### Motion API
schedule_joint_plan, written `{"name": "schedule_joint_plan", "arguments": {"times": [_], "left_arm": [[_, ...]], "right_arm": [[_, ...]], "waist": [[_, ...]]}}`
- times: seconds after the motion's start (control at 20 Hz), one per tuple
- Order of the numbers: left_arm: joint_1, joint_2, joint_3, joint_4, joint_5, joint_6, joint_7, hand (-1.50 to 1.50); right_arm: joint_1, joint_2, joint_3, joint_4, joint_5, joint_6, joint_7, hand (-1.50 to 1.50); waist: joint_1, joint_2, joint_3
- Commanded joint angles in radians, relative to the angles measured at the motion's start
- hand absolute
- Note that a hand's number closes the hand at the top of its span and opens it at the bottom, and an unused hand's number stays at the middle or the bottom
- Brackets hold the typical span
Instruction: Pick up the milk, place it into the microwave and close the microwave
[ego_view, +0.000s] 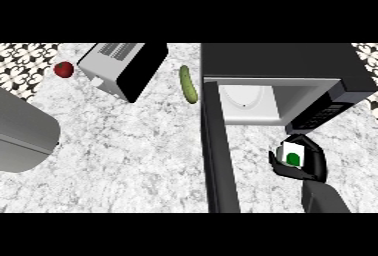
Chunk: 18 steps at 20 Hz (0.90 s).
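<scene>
From the head view I see my right hand (308, 162) at the lower right, in front of the microwave (295, 70). Its fingers (319, 156) are curled around the milk (292, 152), a small white carton with a green mark on the side. The thumb side is on the left of the carton and the other fingers wrap it from the right, so part of the carton is hidden. The carton is held above the bench (133, 150), just in front of the microwave opening and a little to the right of it, below the control panel. It is not inside the microwave.

The microwave door (219, 160) is open and stands out toward me as a long dark bar on the left of the opening. The inside of the microwave (247, 102) is light and I see nothing in it.

On the bench to the left of the door lies a green cucumber (188, 84), apart from the microwave. Further left is a toaster (122, 67), silver with a black side, turned at an angle. A red tomato (64, 69) lies just beside it near the patterned floor. A grey rounded object (22, 135) is at the left edge; I cannot tell what it is.

My left hand does not show in this view.
</scene>
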Motion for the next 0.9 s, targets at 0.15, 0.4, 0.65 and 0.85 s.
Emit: {"name": "schedule_joint_plan", "arguments": {"times": [0.15,0.4,0.65,0.85], "left_arm": [[-0.03,-0.016,-0.043,0.016,-0.023,0.033,0.037,-1.5],[-0.009,0.008,-0.065,-0.016,-0.032,0.034,0.032,-1.5],[0.038,-0.007,-0.094,-0.026,-0.053,0.063,-0.023,-1.5],[0.041,0.013,-0.065,-0.033,-0.015,0.05,-0.03,-1.5]], "right_arm": [[0.129,-0.006,0.062,-0.287,-0.022,0.067,0.066,1.5],[0.32,0.038,0.127,-0.582,-0.017,0.023,0.202,1.5],[0.449,0.047,0.192,-0.869,-0.062,0.123,0.364,1.5],[0.522,0.078,0.203,-0.978,-0.171,0.224,0.405,1.5]], "waist": [[-0.027,-0.007,-0.003],[-0.025,-0.006,-0.002],[-0.021,-0.007,-0.003],[-0.016,-0.004,-0.002]]}}
